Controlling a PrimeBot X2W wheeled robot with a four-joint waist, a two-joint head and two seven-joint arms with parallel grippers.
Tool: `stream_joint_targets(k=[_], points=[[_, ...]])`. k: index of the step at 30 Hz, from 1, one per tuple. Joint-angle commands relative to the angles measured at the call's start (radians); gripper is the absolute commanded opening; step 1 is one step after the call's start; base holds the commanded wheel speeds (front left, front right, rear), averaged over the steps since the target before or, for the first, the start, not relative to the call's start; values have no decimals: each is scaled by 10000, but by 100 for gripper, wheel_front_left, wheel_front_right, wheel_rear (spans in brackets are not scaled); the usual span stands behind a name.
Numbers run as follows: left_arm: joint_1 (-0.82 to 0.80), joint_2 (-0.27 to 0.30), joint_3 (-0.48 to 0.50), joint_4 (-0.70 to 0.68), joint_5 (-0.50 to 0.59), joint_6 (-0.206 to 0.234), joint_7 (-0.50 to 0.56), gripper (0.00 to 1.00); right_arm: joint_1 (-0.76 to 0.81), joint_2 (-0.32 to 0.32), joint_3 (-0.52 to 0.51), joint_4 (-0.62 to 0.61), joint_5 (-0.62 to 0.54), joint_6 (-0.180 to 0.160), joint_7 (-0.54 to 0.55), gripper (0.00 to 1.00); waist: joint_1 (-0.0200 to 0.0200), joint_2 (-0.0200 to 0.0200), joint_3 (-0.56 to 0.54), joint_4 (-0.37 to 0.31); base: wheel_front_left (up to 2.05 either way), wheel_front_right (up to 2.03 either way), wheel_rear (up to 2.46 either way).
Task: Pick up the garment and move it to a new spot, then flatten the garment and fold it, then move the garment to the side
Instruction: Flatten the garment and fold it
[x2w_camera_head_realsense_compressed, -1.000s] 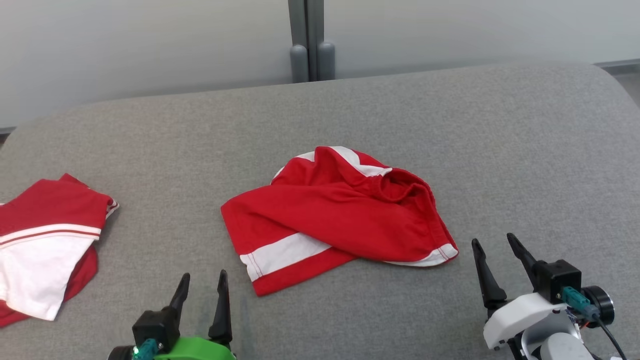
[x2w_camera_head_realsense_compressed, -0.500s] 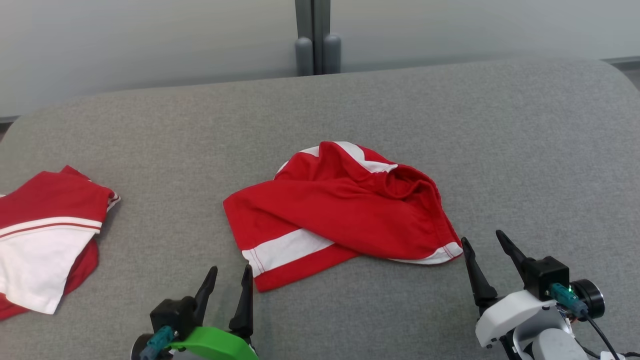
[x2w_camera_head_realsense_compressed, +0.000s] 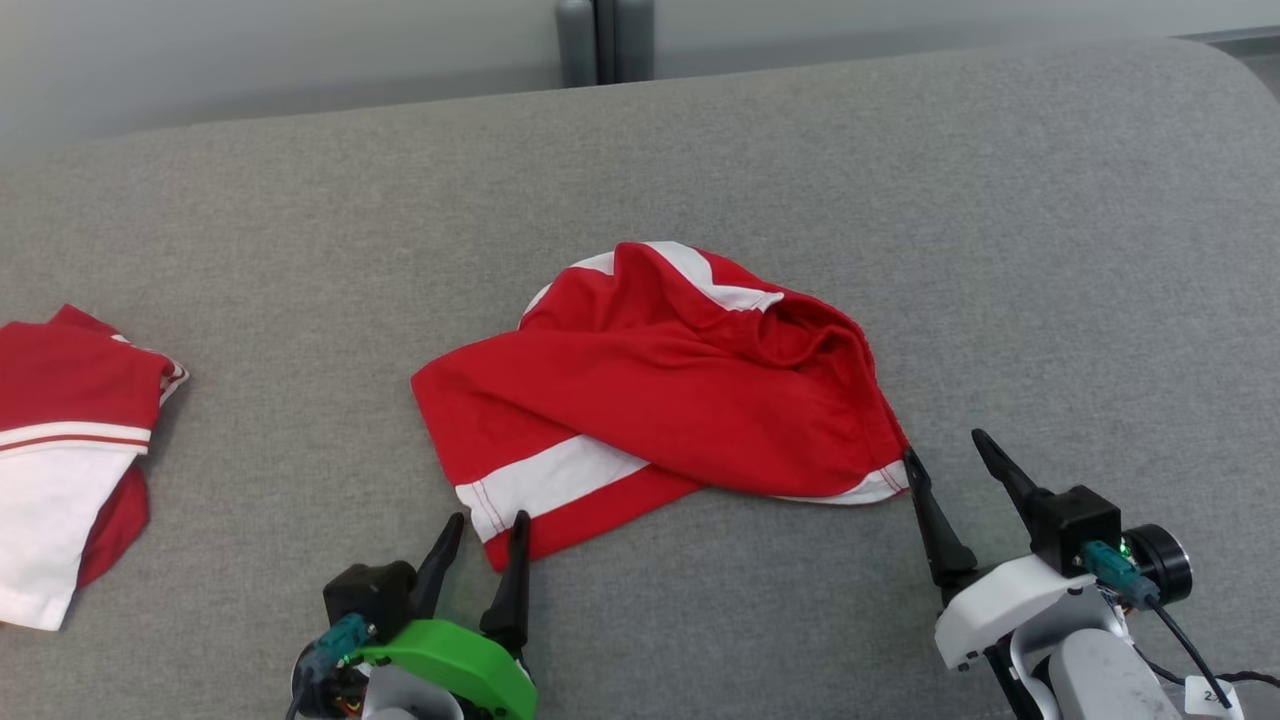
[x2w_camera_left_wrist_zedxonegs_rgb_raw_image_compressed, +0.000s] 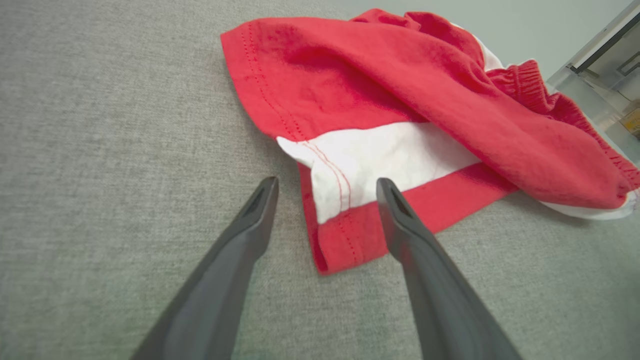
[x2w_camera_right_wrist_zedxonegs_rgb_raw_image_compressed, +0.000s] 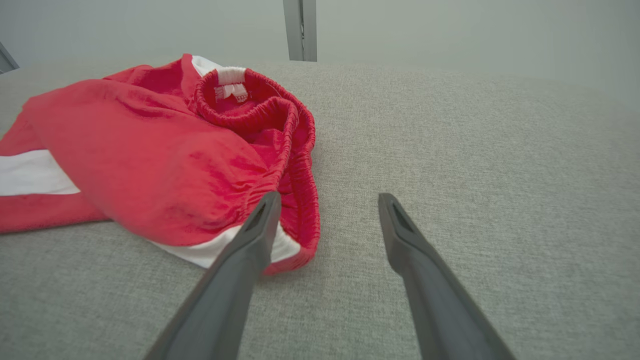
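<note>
The garment, red shorts with white bands, lies crumpled in the middle of the grey cushion. My left gripper is open at its near-left corner, and in the left wrist view that white-and-red hem corner sits between the fingers. My right gripper is open at the garment's near-right corner. In the right wrist view the garment shows its elastic waistband, and the left finger is at the hem edge.
A second red-and-white garment lies at the cushion's left edge. A pale wall with a grey post stands behind the cushion. Bare grey cushion stretches right of the shorts and along the front.
Both grippers have moved forward up to the garment's near corners, the left one also rightward. The head camera has tilted down, shifting the whole picture.
</note>
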Motion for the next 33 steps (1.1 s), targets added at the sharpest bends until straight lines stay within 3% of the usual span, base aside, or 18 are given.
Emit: stream_joint_targets(k=[1, 7, 8, 10, 27, 32, 33], points=[[-199, 47, -30, 35, -86, -43, -5, 100, -130, -33, 42, -29, 5, -18, -22, 100, 0, 0, 71, -36, 0, 0, 0], [-449, 48, -115, -31, -288, -46, -5, 100, -231, -33, 179, -36, 16, -18, -22, 100, 0, 0, 172, -56, 0, 0, 0], [-469, 50, -50, -13, -158, -39, -5, 87, -230, -33, 193, -32, 13, -18, -22, 100, 0, 0, 180, -52, 0, 0, 0], [-474, 50, 50, -13, -33, -38, -5, 0, -219, -33, 225, -20, 9, -18, -22, 100, 0, 0, 194, -48, 0, 0, 0], [-185, 48, 263, -93, 228, -40, -5, 0, -299, -324, 1173, 442, -813, -18, -22, 100, 0, 0, 128, -31, 0, 0, 0], [-118, 48, 239, -174, 266, -40, -5, 0, -499, -666, 1494, 711, -665, -18, -22, 71, 0, 0, 115, -14, 0, 0, 0], [-106, 48, 224, -188, 265, -41, -5, 0, -557, -719, 1571, 774, -637, -18, -22, 48, 0, 0, 120, -12, 0, 0, 0]])
